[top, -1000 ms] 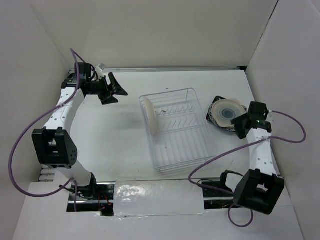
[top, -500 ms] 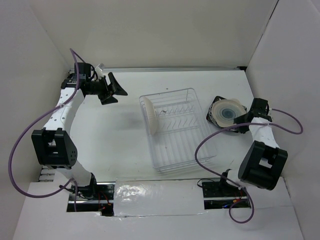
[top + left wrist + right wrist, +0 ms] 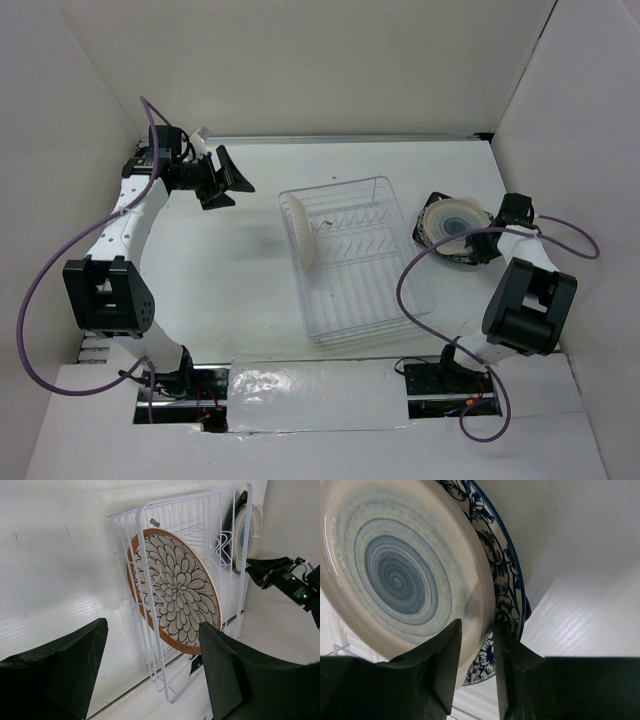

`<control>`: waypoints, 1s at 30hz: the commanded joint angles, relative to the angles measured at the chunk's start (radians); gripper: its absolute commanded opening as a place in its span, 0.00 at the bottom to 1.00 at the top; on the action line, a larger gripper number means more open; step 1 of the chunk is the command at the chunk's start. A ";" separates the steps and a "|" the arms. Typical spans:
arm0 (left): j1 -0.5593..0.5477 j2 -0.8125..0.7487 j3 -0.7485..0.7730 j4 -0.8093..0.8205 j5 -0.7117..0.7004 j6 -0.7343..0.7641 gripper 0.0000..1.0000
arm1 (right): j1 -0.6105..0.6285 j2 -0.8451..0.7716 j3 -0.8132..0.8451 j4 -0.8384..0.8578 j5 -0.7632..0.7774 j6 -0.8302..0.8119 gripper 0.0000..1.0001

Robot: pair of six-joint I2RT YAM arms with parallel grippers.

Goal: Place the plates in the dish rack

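Note:
The wire dish rack (image 3: 355, 275) lies mid-table. The brown-white radial-patterned plate (image 3: 300, 232) stands upright in its left end and faces the left wrist view (image 3: 175, 590), behind the rack's wires (image 3: 142, 540). My left gripper (image 3: 228, 180) is open and empty, left of the rack. The white plate with blue centre (image 3: 455, 222) lies on the dark-rimmed floral plate (image 3: 432, 205), right of the rack. My right gripper (image 3: 480, 241) is closing on the white plate's rim (image 3: 395, 580): one finger on its face, the other between it and the floral plate (image 3: 507, 595).
White walls enclose the table on the left, back and right; the right wall is close behind the plate stack. A sheet of clear plastic (image 3: 310, 395) lies at the near edge between the arm bases. The right arm's elbow (image 3: 528, 310) stands near the rack's near right corner.
My right arm has folded back and its gripper has come down onto the rim of the white plate. The left arm, rack and upright plate have not moved.

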 commanded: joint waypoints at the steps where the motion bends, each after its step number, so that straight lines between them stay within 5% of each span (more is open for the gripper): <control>1: 0.008 -0.036 0.029 0.000 0.004 0.016 0.85 | -0.006 0.025 0.059 0.044 0.006 -0.016 0.37; 8: 0.011 -0.037 0.035 -0.007 0.002 0.016 0.85 | -0.006 0.066 0.046 0.064 0.003 -0.010 0.33; 14: 0.009 -0.038 0.041 -0.011 0.004 0.018 0.85 | -0.007 0.019 0.032 0.052 0.011 -0.010 0.00; 30: -0.033 -0.056 0.148 -0.039 -0.024 0.029 0.86 | -0.007 -0.298 0.082 -0.049 -0.004 -0.011 0.00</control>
